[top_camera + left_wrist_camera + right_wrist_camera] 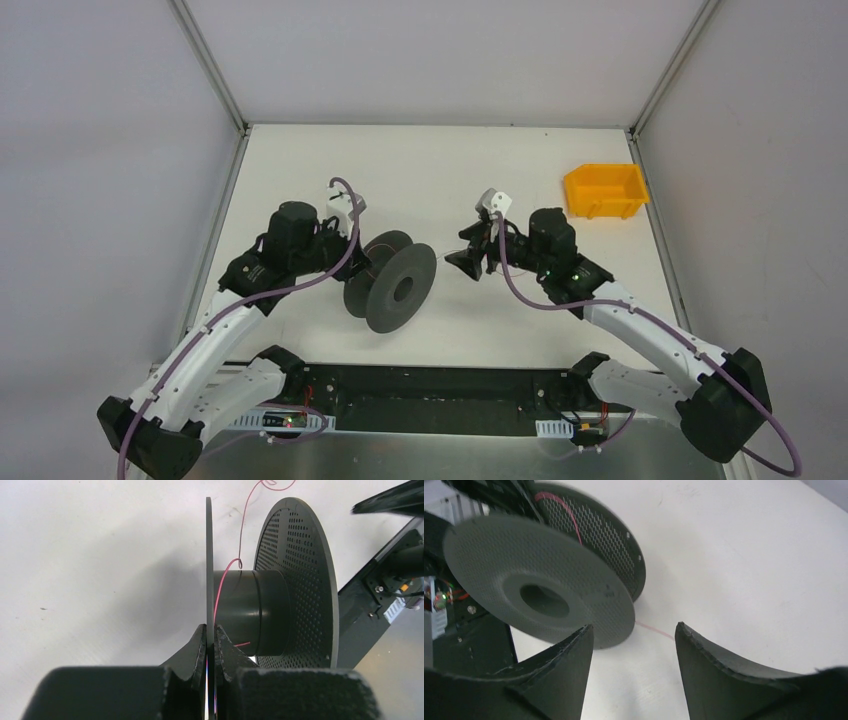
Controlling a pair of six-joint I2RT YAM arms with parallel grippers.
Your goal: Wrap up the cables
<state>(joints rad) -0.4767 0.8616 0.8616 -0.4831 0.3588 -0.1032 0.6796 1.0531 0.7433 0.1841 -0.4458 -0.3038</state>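
Observation:
The cable is a very thin pink-red wire [242, 530]. It runs through the air onto the hub of a black two-flanged spool [250, 610], with one loose end lying against the hub. The spool [392, 282] is held up in the air above the table. My left gripper [210, 632] is shut on the thin edge of the spool's near flange [209, 555]. My right gripper [634, 630] is open and empty, just right of the spool [539, 580]. A stretch of the wire [654, 629] hangs in the air at its fingertips.
A yellow bin [605, 190] stands at the back right of the white table [300, 170]. Grey walls and metal posts close off the left, right and far sides. A black rail [440, 385] runs along the near edge between the arm bases.

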